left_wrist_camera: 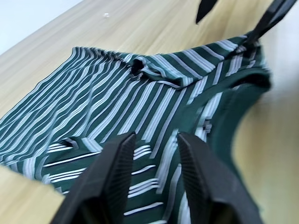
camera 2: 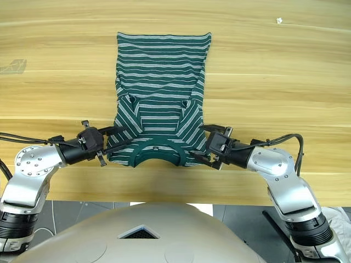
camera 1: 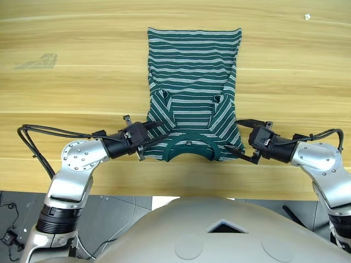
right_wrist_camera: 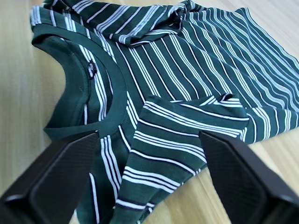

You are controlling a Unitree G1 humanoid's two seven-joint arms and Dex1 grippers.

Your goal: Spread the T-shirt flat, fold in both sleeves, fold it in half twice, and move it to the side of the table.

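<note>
A dark green T-shirt [camera 1: 192,66] with white stripes lies flat on the wooden table [camera 1: 82,109], collar toward me and both sleeves folded in over the chest. My left gripper [camera 1: 164,130] sits at the shirt's left shoulder corner. It is open with a narrow gap, its fingers [left_wrist_camera: 117,172] just over the striped cloth. At the right shoulder corner, my right gripper [camera 1: 232,134] stands wide open. Its two fingers [right_wrist_camera: 243,177] straddle the folded sleeve and shoulder [right_wrist_camera: 163,154] without clamping it.
The table's front edge [camera 1: 164,194] runs just below both grippers. A small white scrap [camera 1: 307,16] lies at the far right and a grey mark [camera 1: 37,61] at the far left. Bare wood extends on both sides of the shirt.
</note>
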